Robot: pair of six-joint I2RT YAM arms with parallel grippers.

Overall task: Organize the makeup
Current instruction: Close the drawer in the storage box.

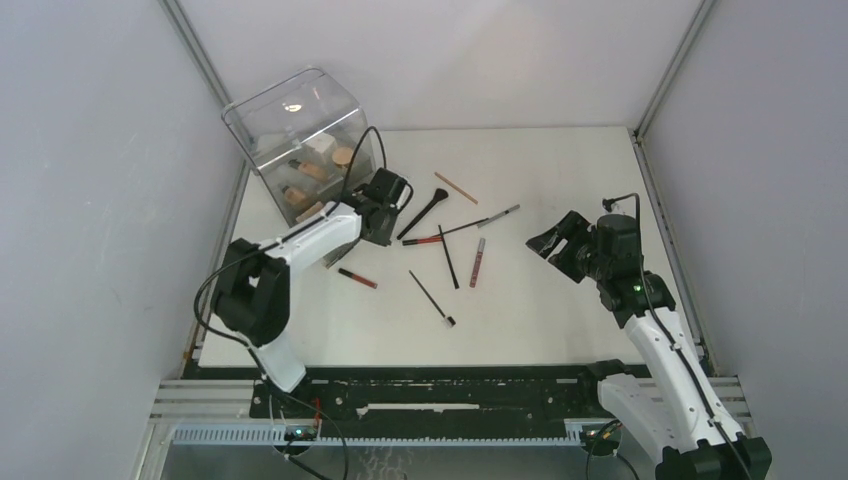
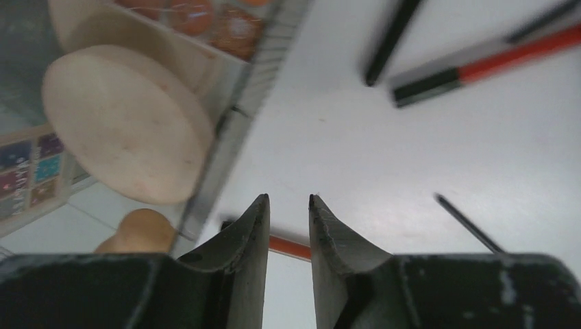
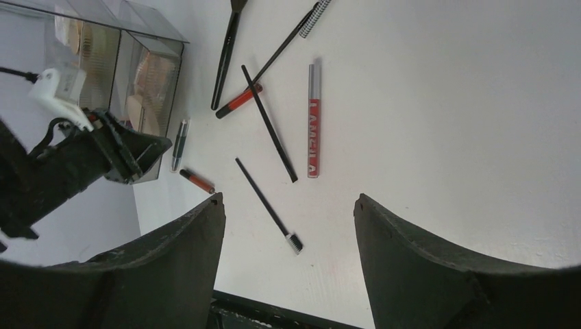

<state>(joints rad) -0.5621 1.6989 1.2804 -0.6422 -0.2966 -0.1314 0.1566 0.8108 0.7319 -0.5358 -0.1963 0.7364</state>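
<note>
Loose makeup lies mid-table: a black brush [image 1: 425,212], a red-and-black liner [image 1: 440,235], a thin black brush [image 1: 448,257], a red lip tube [image 1: 478,262], a small-headed brush [image 1: 432,298] and a short red tube [image 1: 357,278]. The clear box [image 1: 300,140] holds a round tan compact [image 2: 123,123] and a peach sponge [image 2: 140,229]. My left gripper [image 1: 385,205] [image 2: 288,200] hangs beside the box's front corner, narrowly open and empty; the short red tube [image 2: 291,248] shows behind its jaws. My right gripper [image 1: 548,245] [image 3: 288,202] is wide open and empty above the table, right of the makeup.
A tan stick [image 1: 455,187] and a silver pencil [image 1: 498,215] lie at the far side of the scatter. Grey walls close in left and right. A black rail [image 1: 450,385] runs along the near edge of the table.
</note>
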